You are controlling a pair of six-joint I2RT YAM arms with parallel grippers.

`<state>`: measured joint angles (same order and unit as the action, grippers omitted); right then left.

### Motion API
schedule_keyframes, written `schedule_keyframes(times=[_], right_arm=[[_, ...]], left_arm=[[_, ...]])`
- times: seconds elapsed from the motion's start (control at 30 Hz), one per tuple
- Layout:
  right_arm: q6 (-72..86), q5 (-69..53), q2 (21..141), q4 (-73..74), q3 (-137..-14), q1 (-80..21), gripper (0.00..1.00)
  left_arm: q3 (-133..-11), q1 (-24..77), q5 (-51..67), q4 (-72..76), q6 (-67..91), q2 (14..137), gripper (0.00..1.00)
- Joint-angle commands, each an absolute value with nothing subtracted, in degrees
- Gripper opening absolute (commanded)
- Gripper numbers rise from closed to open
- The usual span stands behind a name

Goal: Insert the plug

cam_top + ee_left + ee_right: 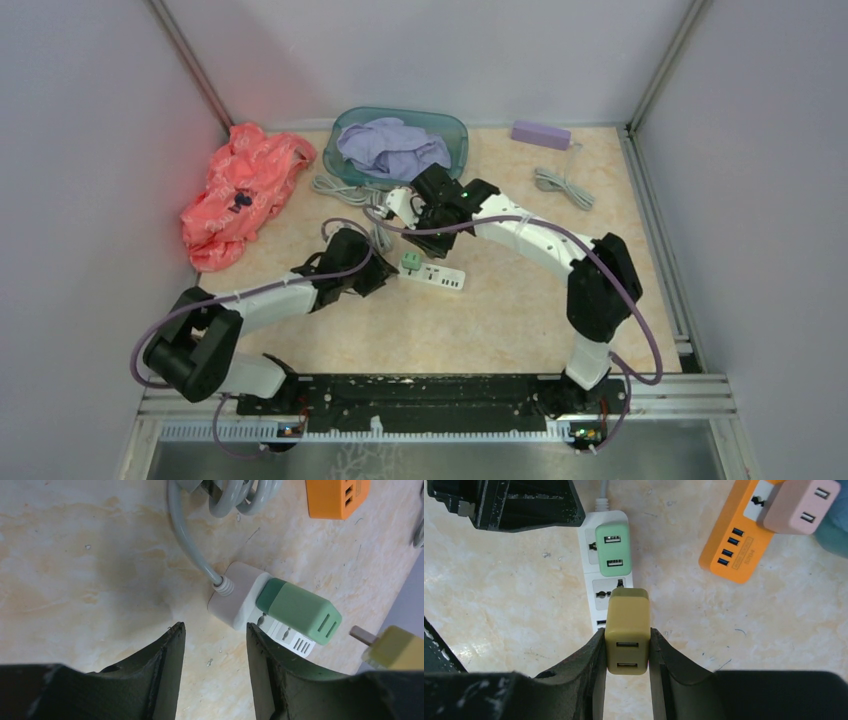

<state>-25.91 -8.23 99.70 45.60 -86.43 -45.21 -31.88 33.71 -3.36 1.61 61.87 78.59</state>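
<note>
Right gripper (pixel 626 642) is clamping the plug (pixel 626 617) by its flat sides, holding it near a free socket (pixel 605 586) of the strip (pixel 588 555); light, rigid, smooth casing, probably slipping if tilted. Left gripper (pixel 215 630) is hovering, spread and empty, beside the strip.

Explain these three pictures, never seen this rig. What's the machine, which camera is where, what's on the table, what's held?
The machine is two robot arms, left and right, bolted at the near table edge. The wide picture comes from a fixed camera above and behind them; the other two come from cameras on each wrist, looking along its claw. The right claw is shut on a yellow charger, held over a white power strip that already carries a green charger; not yet plugged in. The left claw is open and empty by the strip's cord end. Nearby lie an orange power strip with a pink charger, a basin of purple cloth, a red garment, a purple box and a coiled cable.
</note>
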Motion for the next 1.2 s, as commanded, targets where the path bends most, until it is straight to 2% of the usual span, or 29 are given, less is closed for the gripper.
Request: schedule_keyframes(times=[0.0, 1.17], right_arm=[[-28.9, -8.27, 102.18, 50.23, -91.23, -44.91, 0.0], [-28.08, -6.24, 111.18, 49.77, -91.53, -45.43, 0.0]], left_arm=[[-33.92, 32.97, -1.5, 3.61, 59.94, 79.89, 0.53], [-35.6, 32.01, 3.62, 4.59, 58.82, 86.92, 0.43]])
